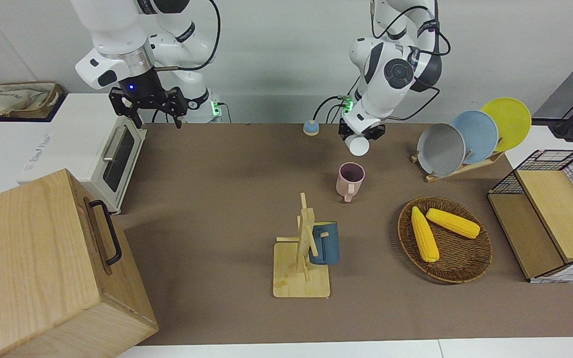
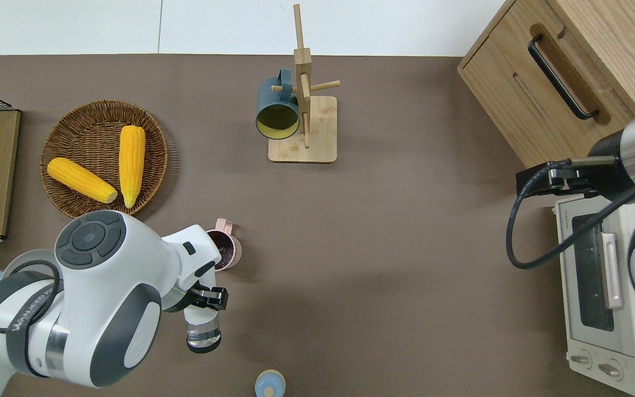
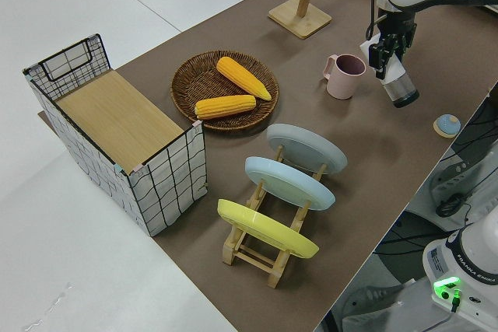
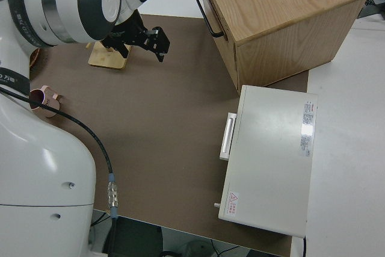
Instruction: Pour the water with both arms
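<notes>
2 mugs, 3 plates, 2 corn cobs

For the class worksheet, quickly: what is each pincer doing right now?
Left pincer: shut on the clear bottle, held tipped beside the pink mug.
Right pincer: open, holding nothing; that arm is parked.
</notes>
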Available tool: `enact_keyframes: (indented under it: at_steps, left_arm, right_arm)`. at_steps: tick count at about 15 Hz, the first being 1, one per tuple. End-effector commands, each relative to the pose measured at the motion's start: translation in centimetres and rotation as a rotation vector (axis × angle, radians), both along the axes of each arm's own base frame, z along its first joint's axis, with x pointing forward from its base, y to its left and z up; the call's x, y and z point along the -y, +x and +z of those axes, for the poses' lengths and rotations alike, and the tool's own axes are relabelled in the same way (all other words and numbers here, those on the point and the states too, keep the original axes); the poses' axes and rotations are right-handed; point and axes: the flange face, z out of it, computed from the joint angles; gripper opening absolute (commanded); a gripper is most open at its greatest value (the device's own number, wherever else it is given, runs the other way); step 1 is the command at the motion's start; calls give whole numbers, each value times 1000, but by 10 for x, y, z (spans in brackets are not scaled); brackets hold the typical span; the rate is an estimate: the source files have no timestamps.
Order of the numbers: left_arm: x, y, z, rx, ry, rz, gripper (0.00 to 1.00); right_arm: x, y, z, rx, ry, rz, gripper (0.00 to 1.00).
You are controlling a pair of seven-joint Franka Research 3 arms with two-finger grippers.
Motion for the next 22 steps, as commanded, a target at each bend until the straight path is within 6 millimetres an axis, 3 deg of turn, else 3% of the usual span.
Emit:
enact_keyframes:
  at_steps: [1,7,11,13,18,22]
  left_arm:
    - [-2,-2,17,-2,20,9,121]
    - [-6,-14,25,96,9,25,117]
    - [-14,-41,21,298,-3,39,119]
    - [-13,-44,17,370,-10,42,119]
    - [-12,-52,4,423,-15,43,119]
    - [-21,-61,5,436,-8,53,119]
  right_arm:
    - [3,-1,1,-1,23,13,994]
    - [3,-1,1,-1,23,13,994]
    - [3,-1,1,-1,23,13,994]
    - [3,-1,1,-1,23,12,994]
    - [3,-1,2,0,23,12,994]
    - [3,-1,1,-1,23,12,994]
